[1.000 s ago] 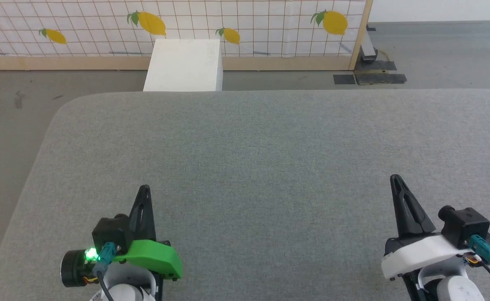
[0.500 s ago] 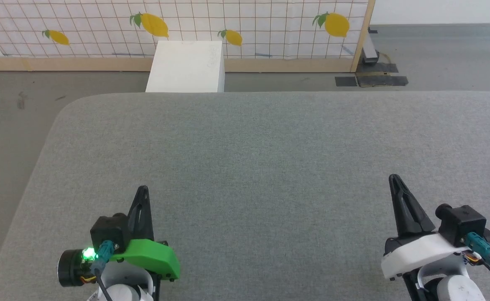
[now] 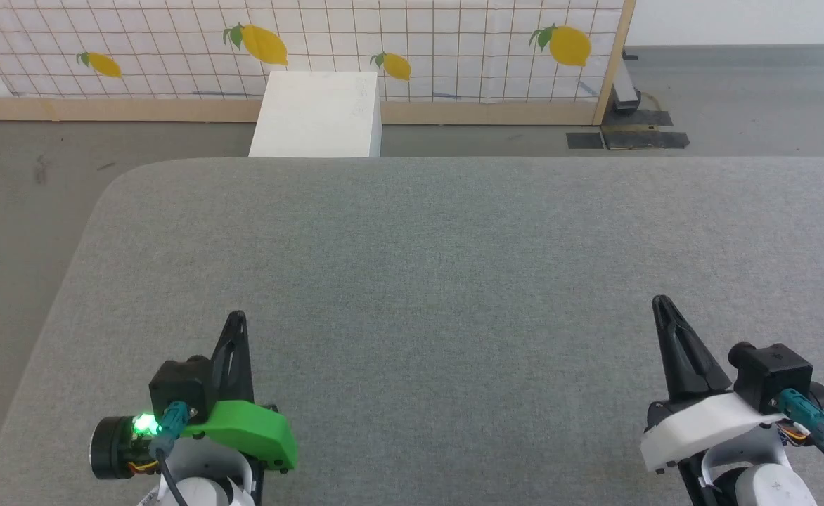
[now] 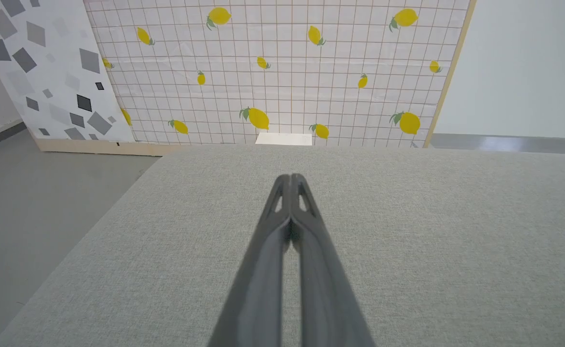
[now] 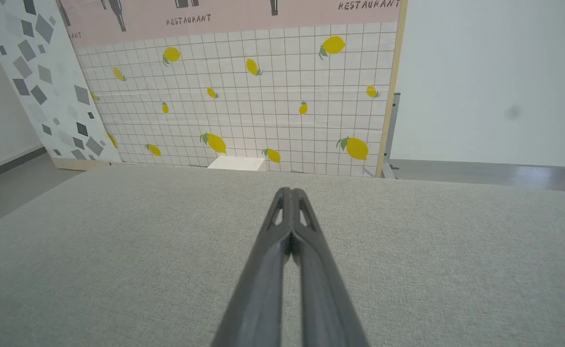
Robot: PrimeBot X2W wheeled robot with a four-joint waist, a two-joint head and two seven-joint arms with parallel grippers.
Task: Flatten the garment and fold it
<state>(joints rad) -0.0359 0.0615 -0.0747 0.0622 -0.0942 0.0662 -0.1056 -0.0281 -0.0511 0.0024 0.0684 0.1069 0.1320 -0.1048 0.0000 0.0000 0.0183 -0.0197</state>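
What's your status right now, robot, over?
Left gripper shut. Right gripper shut. No garment in either. White box beyond the grey table, not in the way.

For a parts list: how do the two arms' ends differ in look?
Both have two long dark tapering fingers. The left claw wears a green cover and green light; the right claw a white cover. Each has a teal plug.
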